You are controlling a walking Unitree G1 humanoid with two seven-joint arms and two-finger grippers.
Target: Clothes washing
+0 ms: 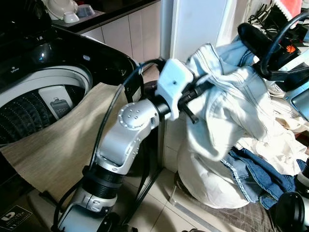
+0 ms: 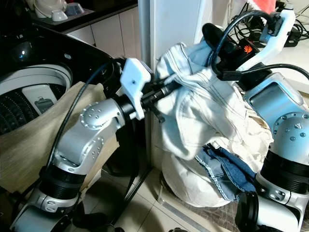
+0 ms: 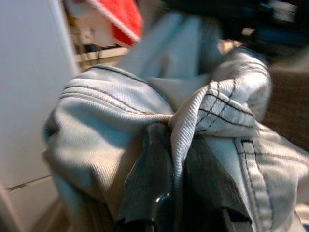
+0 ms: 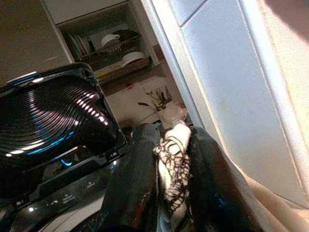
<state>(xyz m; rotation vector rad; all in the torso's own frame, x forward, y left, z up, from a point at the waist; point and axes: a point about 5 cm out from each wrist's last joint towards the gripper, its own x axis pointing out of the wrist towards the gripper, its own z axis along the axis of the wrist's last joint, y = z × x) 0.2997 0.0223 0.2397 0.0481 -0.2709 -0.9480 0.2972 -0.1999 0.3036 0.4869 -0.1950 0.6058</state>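
Left arm: our silver left arm reaches up from the bottom of the head views, elbow bent, toward the raised clothing.
Left gripper: our left gripper (image 3: pixel 176 193) is closed on a seamed fold of the pale denim garment (image 1: pixel 227 111); in the wrist view the cloth sits pinched between the two black fingers (image 3: pixel 145 183).
Right gripper: our right gripper (image 4: pixel 174 193) is clamped on a small white piece of cloth with a black pattern (image 4: pixel 174 164), held between its fingers (we cannot tell what garment it belongs to). In the head views it is up high, at the top edge of the pale garment.
Garment: held up in the air between our two arms, well above the pile, draping down over it and to the right of the washer.
Laundry pile: white cloths and a blue denim piece (image 2: pixel 227 171) lie heaped in a basket (image 1: pixel 241 217) on the tiled floor, below the raised garment.
Washing machine: the top-loading washer (image 1: pixel 48 92) stands to our left with its black lid (image 4: pixel 53 121) raised and its drum open; a beige cloth (image 1: pixel 58 145) hangs over its front edge.
Background: white cabinet panel (image 1: pixel 198 24) behind the garment; bowls (image 1: pixel 67 9) on the counter beyond the washer.
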